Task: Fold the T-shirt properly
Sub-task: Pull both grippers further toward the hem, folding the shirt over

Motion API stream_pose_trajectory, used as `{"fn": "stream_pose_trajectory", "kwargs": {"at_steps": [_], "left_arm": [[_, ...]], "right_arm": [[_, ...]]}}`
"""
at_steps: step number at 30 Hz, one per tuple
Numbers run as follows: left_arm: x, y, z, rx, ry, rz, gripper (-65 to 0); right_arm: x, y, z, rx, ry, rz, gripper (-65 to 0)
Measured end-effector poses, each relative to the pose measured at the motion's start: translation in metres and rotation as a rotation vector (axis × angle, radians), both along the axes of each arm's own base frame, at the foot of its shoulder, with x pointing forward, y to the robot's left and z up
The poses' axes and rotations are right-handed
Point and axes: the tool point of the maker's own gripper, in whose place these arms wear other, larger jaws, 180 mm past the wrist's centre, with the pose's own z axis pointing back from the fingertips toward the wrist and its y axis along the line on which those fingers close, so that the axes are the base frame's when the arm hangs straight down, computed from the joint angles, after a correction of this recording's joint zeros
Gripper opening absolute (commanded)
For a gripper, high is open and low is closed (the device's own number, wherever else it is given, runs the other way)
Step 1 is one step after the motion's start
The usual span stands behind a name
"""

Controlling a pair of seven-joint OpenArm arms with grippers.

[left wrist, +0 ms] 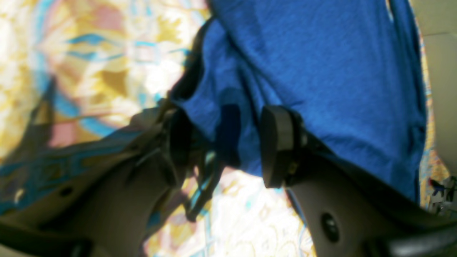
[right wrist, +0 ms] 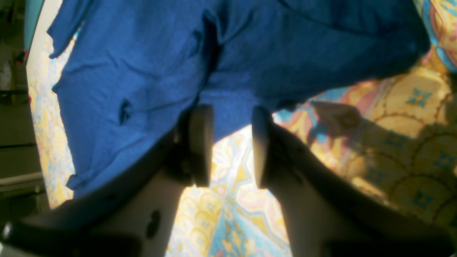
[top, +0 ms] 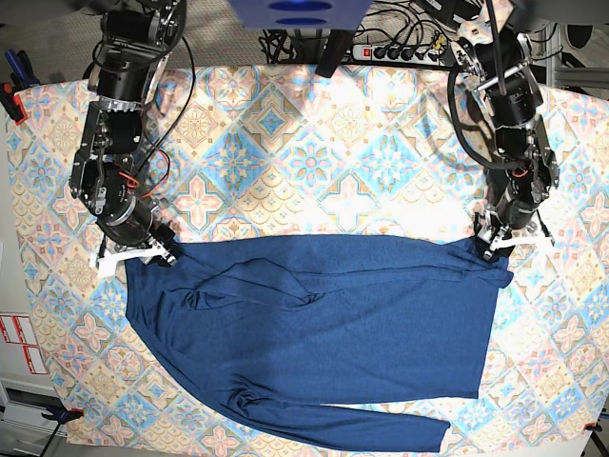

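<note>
the t-shirt (top: 362,328) is lying spread, with creases, across the near half of the patterned cloth (top: 314,181). the left tool (left wrist: 221,146) and the right tool (right wrist: 232,146) are positioned at its far edge, one near each end. both are standing released, fingers apart. one sleeve is extending along the near side toward the right.

The left pincer (left wrist: 219,146) stands open over the dark blue knit shirt (left wrist: 342,60); a rumpled fold lies between its fingertips (left wrist: 280,146) (blurred, so contact is unclear); the patterned tile-print cloth (left wrist: 246,214) spreads beneath the shirt.
</note>
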Motion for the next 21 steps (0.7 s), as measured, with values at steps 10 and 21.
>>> {"fn": "stream_pose_trajectory", "kwargs": {"at_steps": [10,21], "left_arm": [[0.010,-0.028,-0.004,-0.005,0.022,-0.083,-65.0],[0.006,-0.027,-0.006,-0.009,0.028,-0.086,-65.0]], "right_arm": [[-0.007,0.001,-0.005,0.008,0.014,0.003,-46.9],[-0.024,-0.047,-0.019,0.021,0.049,-0.151,-36.7]]}}
